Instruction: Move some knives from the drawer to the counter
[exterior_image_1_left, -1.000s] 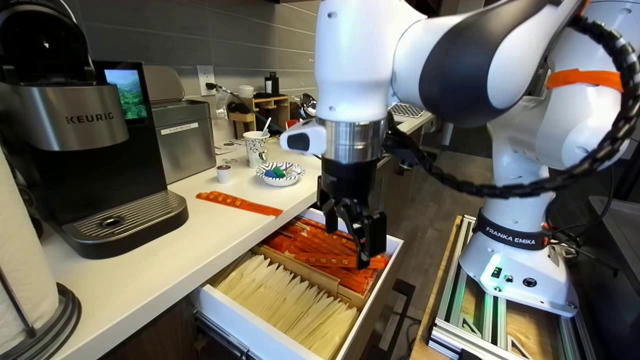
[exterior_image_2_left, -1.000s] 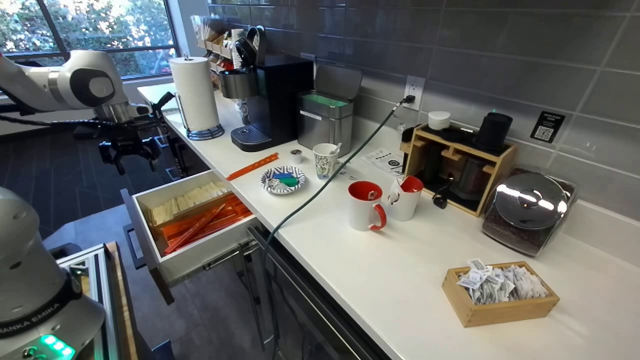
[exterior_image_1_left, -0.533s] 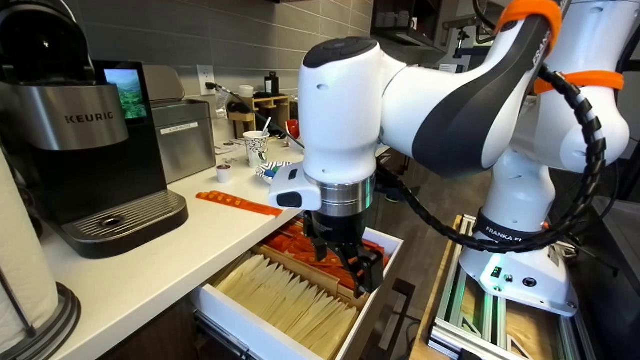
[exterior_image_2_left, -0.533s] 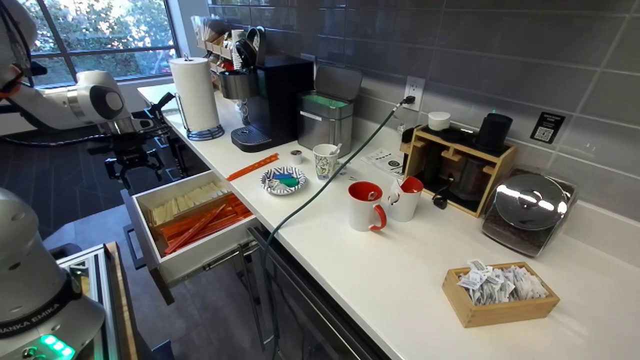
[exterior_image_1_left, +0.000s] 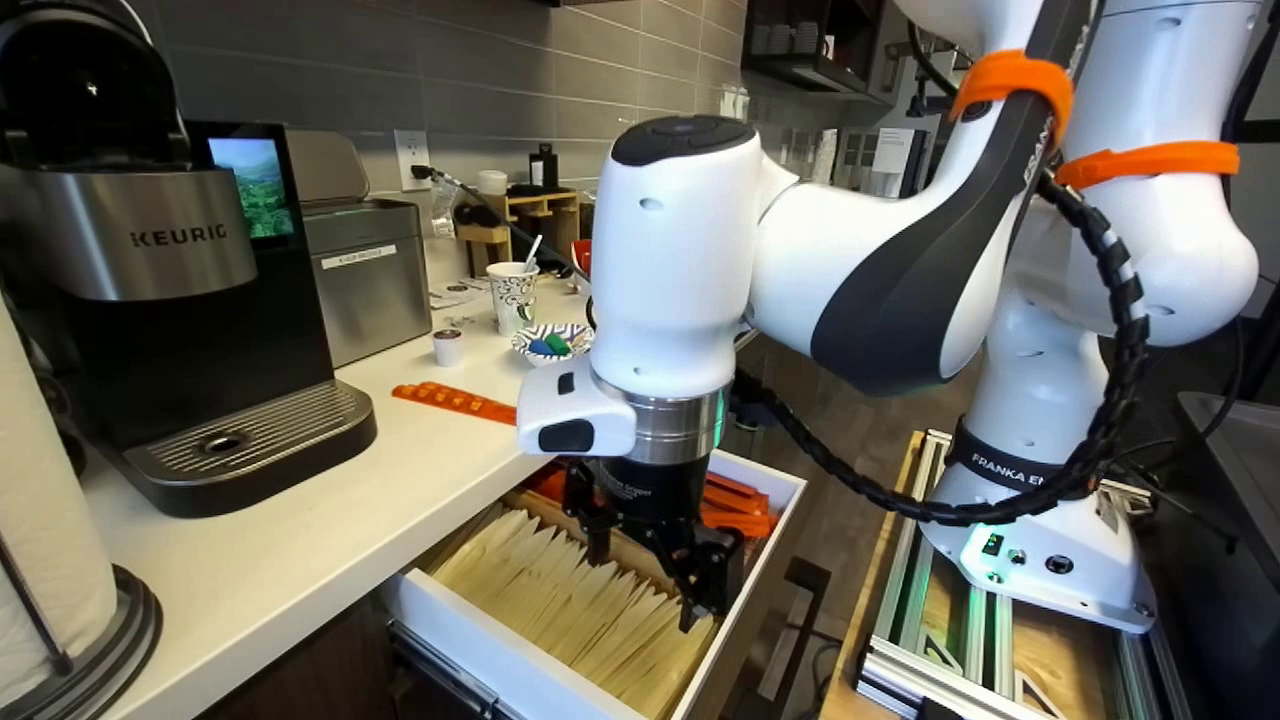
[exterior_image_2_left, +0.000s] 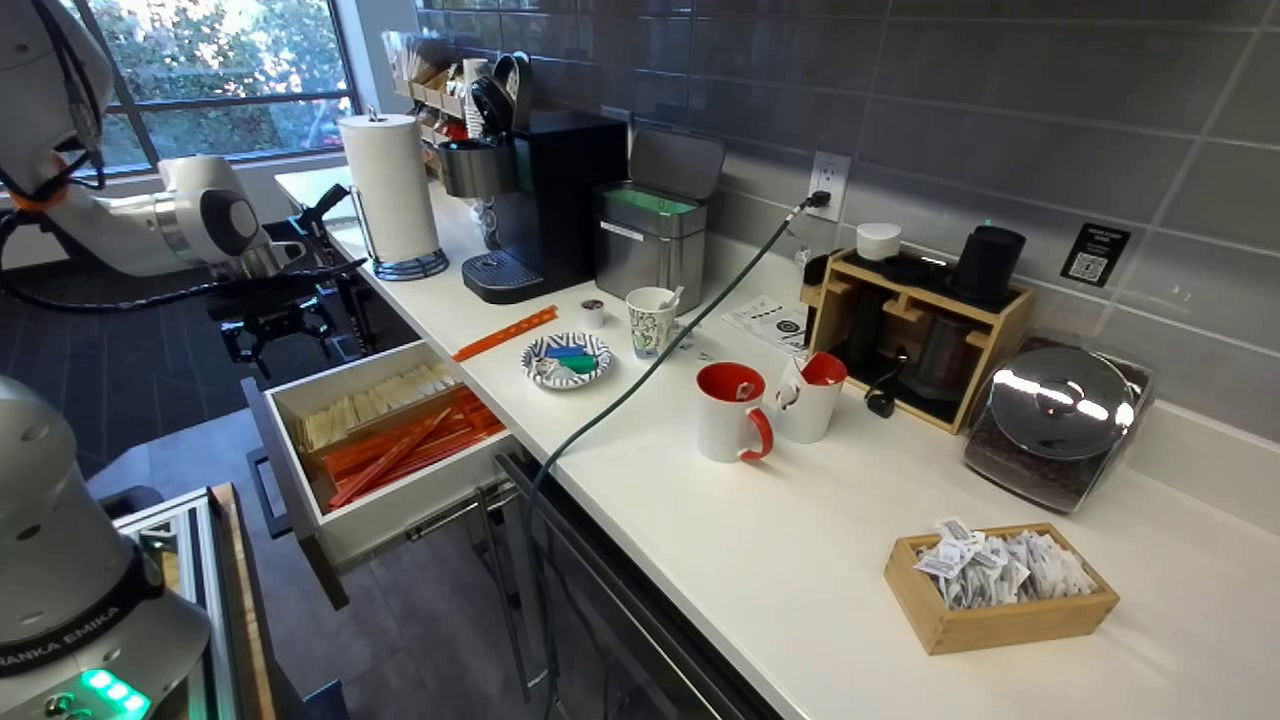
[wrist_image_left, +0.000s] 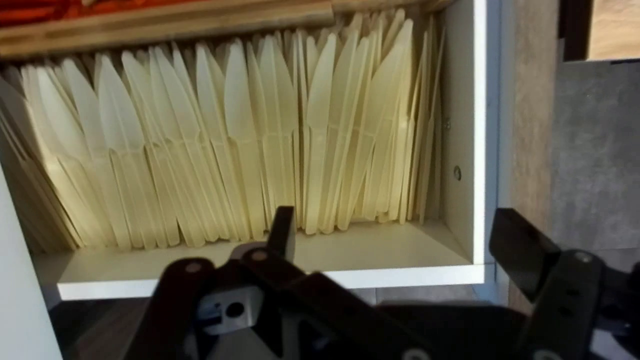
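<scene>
The white drawer (exterior_image_1_left: 790, 503) is pulled out below the counter (exterior_image_1_left: 300, 540). Cream knives (wrist_image_left: 240, 140) with pointed blades stand packed in one compartment; they also show in the exterior views (exterior_image_1_left: 560, 600) (exterior_image_2_left: 370, 400). Behind a wooden divider lie slender flat orange-red pieces (exterior_image_2_left: 410, 450). More orange-red (exterior_image_1_left: 450, 400) lies on the counter. My gripper (exterior_image_1_left: 648, 578) is open and empty, low over the cream compartment. In the wrist view (wrist_image_left: 397, 222), one finger shows in front of the cream knives' lower ends and the other beyond the drawer's rim.
A coffee machine (exterior_image_1_left: 110, 370), a patterned bowl (exterior_image_2_left: 567, 360), a paper cup (exterior_image_2_left: 651, 322) and red-white mugs (exterior_image_2_left: 732, 410) stand on the counter. A paper towel roll (exterior_image_2_left: 390, 200) stands near its edge. A dark cable (exterior_image_2_left: 640, 385) crosses the counter and hangs over the front.
My open gripper has moved from above the orange-red compartment down and across to above the cream knives. The drawer and the things on the counter have not moved.
</scene>
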